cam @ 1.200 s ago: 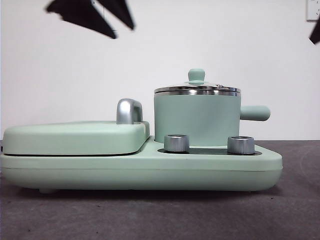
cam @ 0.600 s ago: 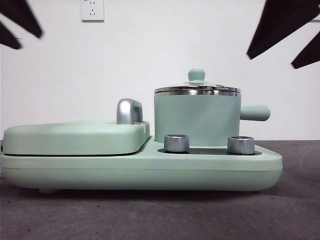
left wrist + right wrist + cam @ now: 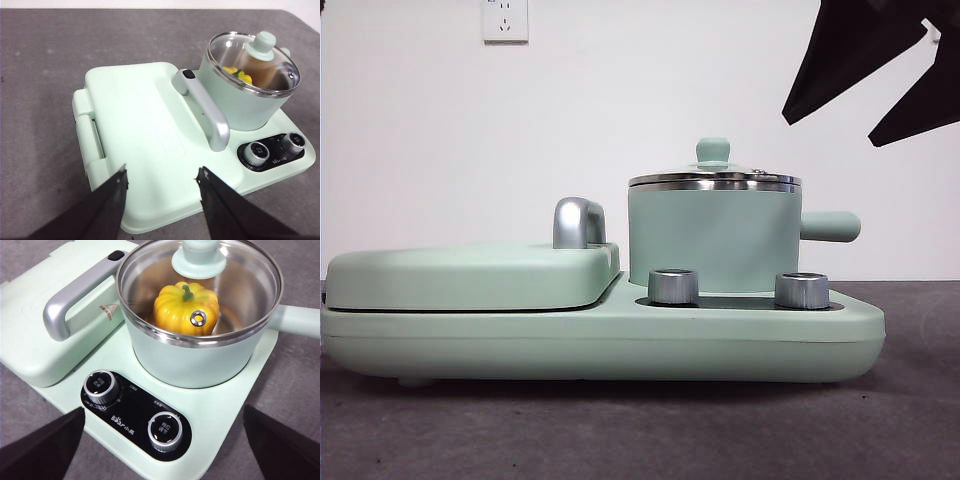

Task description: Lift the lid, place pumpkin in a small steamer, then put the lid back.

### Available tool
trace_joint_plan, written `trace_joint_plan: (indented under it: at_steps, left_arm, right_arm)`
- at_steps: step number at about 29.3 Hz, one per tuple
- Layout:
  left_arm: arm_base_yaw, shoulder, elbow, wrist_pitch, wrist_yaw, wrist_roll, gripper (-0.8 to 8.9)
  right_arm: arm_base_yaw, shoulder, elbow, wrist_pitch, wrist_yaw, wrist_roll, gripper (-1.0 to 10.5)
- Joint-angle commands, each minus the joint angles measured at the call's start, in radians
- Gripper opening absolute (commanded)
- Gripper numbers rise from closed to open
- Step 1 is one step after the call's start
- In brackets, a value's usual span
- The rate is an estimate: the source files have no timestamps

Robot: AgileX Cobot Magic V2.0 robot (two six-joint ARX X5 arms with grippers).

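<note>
Pumpkin [image 3: 186, 307] sits inside the small steamer [image 3: 712, 240], seen through the glass; the lid [image 3: 200, 290] is seated level on the steel rim, knob upright. By that, all three steps look done.

Near: grey desk [image 3: 620, 430], then the wide mint base [image 3: 620, 345] with two silver knobs [image 3: 673, 286] along its near edge. Both knobs are clear of my hands.

Middle: flat rectangular cover [image 3: 470, 275] on the left, its silver handle [image 3: 578, 222] standing beside the pot. The steamer stands on the right part of the base, side handle [image 3: 830, 226] pointing right, away from the cover, so it is free to grasp.

Near and high: my right hand [image 3: 880, 95] hangs above and to the right of the pot, jaws spread wide, gripping nothing, well apart from the lid knob. My left hand [image 3: 160, 182] is over the near part of the cover, jaws parted and empty.

Judgement: neither hand needs to touch anything further; a bump to the knob could unseat the lid.
</note>
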Motion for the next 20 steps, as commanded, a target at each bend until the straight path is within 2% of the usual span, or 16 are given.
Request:
trace_joint_plan:
  at_steps: [1,2,3,4,6,20]
  left_arm:
    - [-0.004,-0.002,0.006,0.009,-0.003,-0.008,2.0]
    - [-0.004,-0.002,0.006,0.009,-0.001,-0.008,1.09]
    - [-0.004,-0.002,0.006,0.01,-0.001,-0.009,-0.09]
    - [-0.004,-0.002,0.006,0.015,-0.001,-0.003,0.09]
    - [-0.004,0.002,0.006,0.027,-0.001,0.016,0.06]
    - [-0.006,-0.009,0.006,0.012,-0.001,0.011,0.07]
  right_arm:
    - [0.009,0.003,0.009,0.01,-0.005,-0.005,5.0]
    - [0.009,0.003,0.009,0.01,-0.003,-0.001,4.4]
    - [0.009,0.004,0.009,0.01,-0.003,0.005,2.8]
    - [0.01,0.004,0.009,0.008,-0.003,0.009,0.3]
    - [0.009,0.004,0.009,0.013,0.005,0.013,0.1]
    - [0.009,0.004,0.009,0.045,0.008,0.012,0.1]
